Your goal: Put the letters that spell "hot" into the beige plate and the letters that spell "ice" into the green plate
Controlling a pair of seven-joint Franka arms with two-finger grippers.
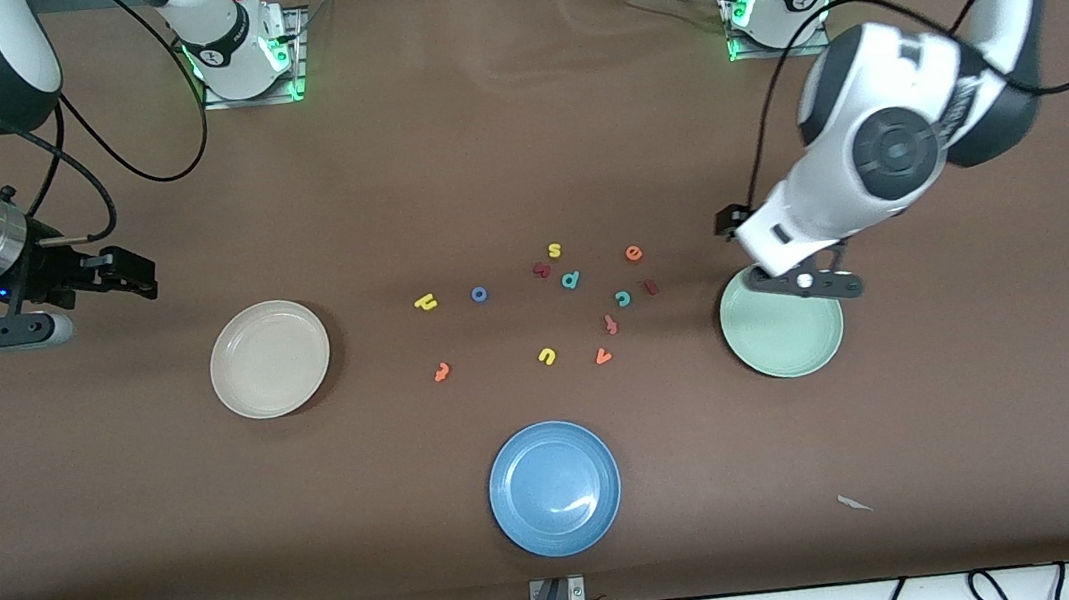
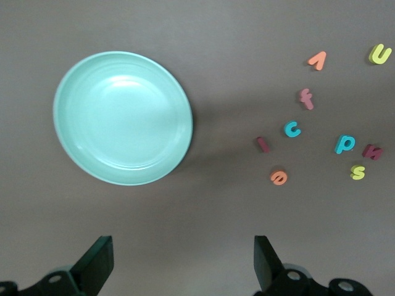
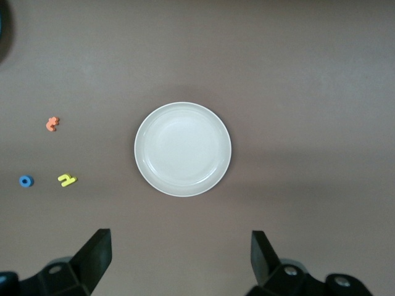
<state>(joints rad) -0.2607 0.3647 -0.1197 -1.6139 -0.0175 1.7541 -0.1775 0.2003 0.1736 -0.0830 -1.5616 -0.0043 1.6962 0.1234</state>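
While both plates lie bare on the worktop (image 1: 516, 141), the left gripper (image 2: 183, 265) hangs spread over the green plate (image 1: 783, 337), the i (image 1: 651, 287), c (image 1: 623, 299) and e (image 1: 633, 253) beside that plate toward the beige plate (image 1: 269, 358); the right gripper (image 3: 179, 262), spread, waits near the beige plate, with h (image 1: 425, 301), o (image 1: 480, 294), t (image 1: 442, 372) midway.

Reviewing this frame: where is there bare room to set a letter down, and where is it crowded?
All three plates lie bare: the beige plate, the green plate and the blue plate. Bare table runs between the letters and the robots' bases. It is crowded where the letters cluster around the teal c, between beige and green plates.
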